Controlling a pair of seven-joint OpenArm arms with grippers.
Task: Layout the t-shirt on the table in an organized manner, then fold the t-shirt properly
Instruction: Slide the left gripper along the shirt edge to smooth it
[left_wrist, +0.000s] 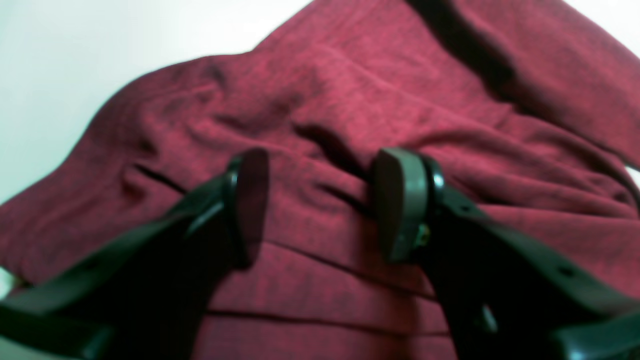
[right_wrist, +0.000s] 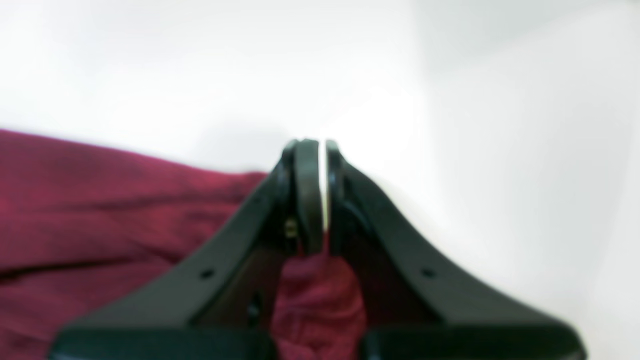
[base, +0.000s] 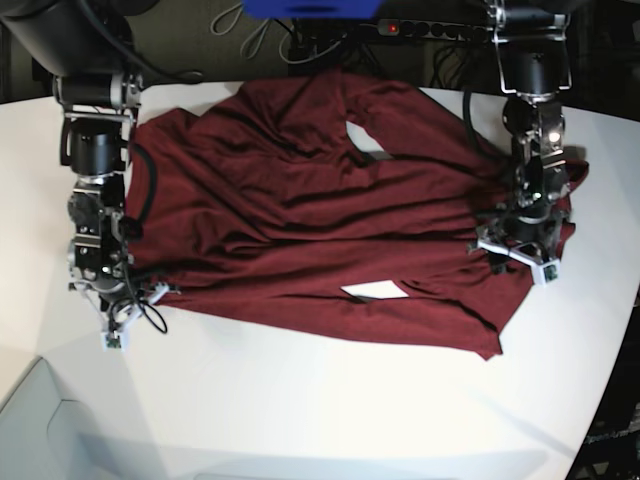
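Black power strip (base: 440, 29) with a red light seen beyond the far edge, loose pale cables (base: 250, 25) coiled beside it, blue object (base: 310, 8) cut off above.

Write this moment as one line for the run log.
t-shirt: spread, wrinkled, on table | right gripper: shut, empty, near t-shirt edge | left gripper: open above cloth

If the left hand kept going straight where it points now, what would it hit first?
Most likely the t-shirt: the open left hand points into wrinkled maroon cloth. How close it already is stays unclear.
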